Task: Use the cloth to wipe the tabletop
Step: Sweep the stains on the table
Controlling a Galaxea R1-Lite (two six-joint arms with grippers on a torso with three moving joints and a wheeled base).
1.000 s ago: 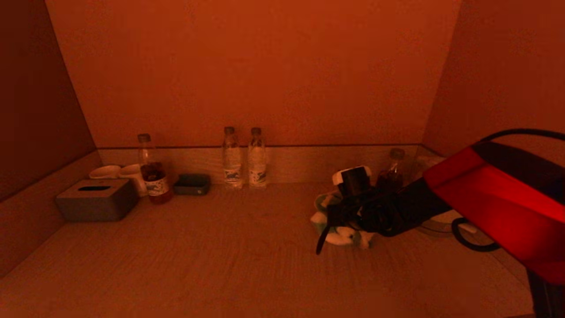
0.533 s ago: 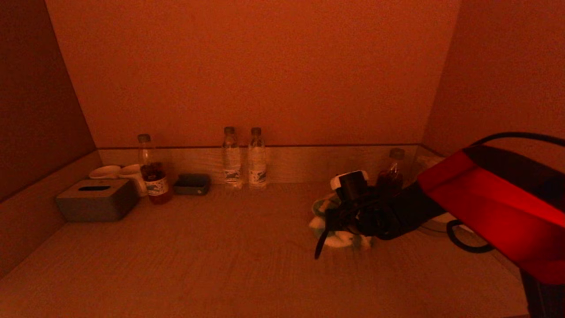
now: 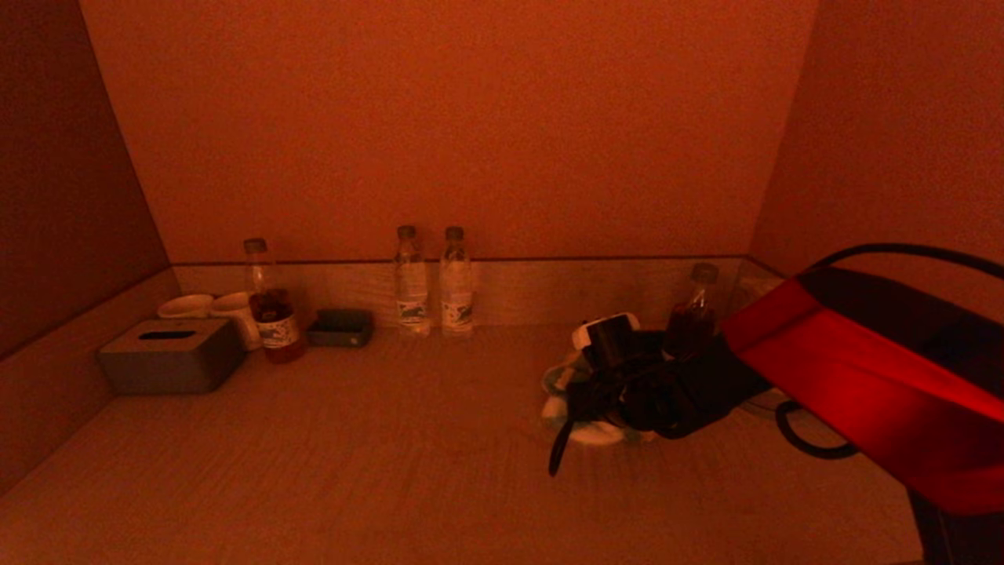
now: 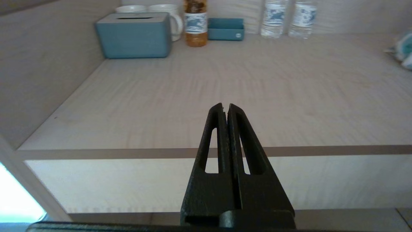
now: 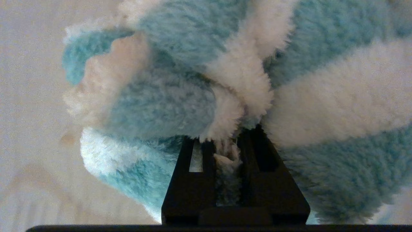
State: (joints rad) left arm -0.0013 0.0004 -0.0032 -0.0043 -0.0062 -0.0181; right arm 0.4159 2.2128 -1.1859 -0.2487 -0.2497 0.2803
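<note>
Cloth dragged leftward, fluffy, blue-and-white striped

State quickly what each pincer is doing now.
Left pincer: shut, holding nothing.
Right pincer: shut on the cloth.

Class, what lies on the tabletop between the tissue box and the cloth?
An amber-drink bottle, a small tray and two clear bottles stand between the tissue box and the cloth, clearest in the head view.

Fluffy cloth (blue-white), bunched on tabletop
</note>
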